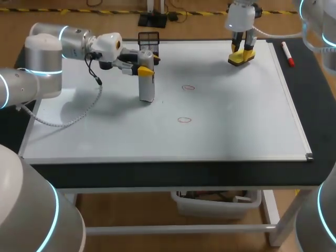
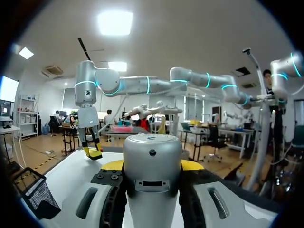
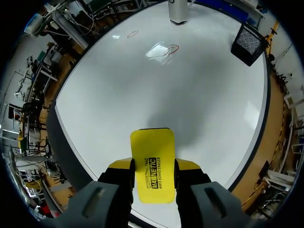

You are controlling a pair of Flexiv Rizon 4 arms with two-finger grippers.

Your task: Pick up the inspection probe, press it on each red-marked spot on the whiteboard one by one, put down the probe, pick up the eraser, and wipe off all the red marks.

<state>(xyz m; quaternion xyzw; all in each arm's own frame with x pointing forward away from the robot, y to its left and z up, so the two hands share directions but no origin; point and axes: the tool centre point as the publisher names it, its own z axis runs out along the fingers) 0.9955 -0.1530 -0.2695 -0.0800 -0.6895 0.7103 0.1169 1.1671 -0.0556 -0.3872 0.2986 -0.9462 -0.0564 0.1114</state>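
A: Head view, go.
B: Left gripper comes in from the left, fingers pinching the inspection probe near its top. The probe is upright with its base on the whiteboard. Two red marks, one just beside the probe and one nearer the front edge; the probe sits on neither.
A: Right side?
B: Right gripper is at the far right part of the board, clamped on the yellow eraser. Can't tell if the eraser touches the board. A mesh basket is at the far edge and a red marker lies on the black table beside the board.
A: Left wrist view?
B: The probe fills the gap and both yellow tips press its sides. The basket is beside it, the other gripper with the eraser well ahead.
A: Right wrist view?
B: The eraser is gripped flat between both fingers and sticks out ahead of them. Both marks, the probe's base and the basket are far ahead on the board.
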